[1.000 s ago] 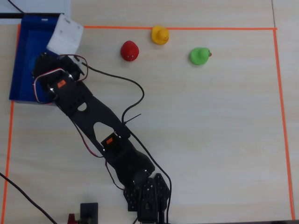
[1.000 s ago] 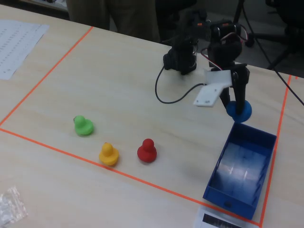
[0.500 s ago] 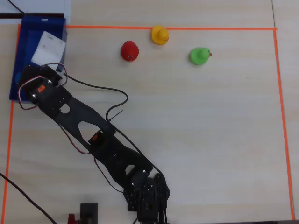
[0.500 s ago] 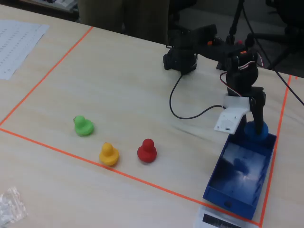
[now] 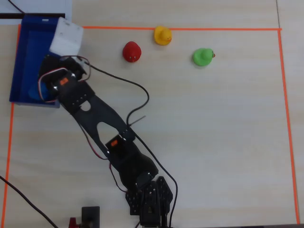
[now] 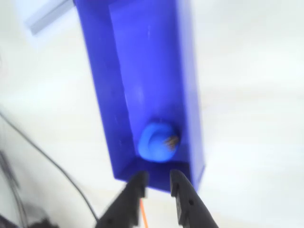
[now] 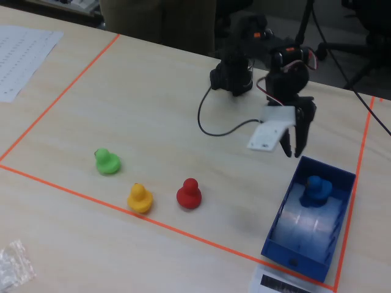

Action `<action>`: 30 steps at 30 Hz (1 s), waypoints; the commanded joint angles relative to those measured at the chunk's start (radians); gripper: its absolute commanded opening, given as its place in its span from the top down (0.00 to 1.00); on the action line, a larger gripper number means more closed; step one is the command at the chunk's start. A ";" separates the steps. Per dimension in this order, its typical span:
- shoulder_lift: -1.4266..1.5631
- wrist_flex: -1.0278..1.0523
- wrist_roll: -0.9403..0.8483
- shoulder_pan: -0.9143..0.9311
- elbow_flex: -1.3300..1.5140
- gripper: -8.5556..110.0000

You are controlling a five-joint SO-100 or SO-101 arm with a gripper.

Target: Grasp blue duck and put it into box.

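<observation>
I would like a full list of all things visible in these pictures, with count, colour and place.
blue duck: one, bright blue, inside the box near one end.
box: one, deep blue, at a corner of the taped area.
red duck: one, red, on the table beside the yellow duck.
yellow duck: one, yellow, between red and green.
green duck: one, green, end of the row.
orange tape: orange outline on the table.
claw: one, black, above the box end, empty.

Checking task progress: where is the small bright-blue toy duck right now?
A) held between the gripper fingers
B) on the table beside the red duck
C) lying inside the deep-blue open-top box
C: the small bright-blue toy duck sits inside the deep-blue open-top box, while the gripper hangs empty above it.
</observation>
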 commanded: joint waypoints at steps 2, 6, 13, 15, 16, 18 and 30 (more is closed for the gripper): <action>0.649 -0.265 -0.103 0.091 0.788 0.93; 0.974 -0.413 -0.225 0.164 1.230 0.93; 1.509 -0.549 -0.442 0.336 1.885 0.93; 1.637 -0.545 -0.486 0.376 2.013 0.93; 1.700 -0.538 -0.500 0.394 2.066 0.93; 1.804 -0.514 -0.518 0.428 2.149 0.93; 2.105 -0.109 -0.646 0.505 2.279 0.93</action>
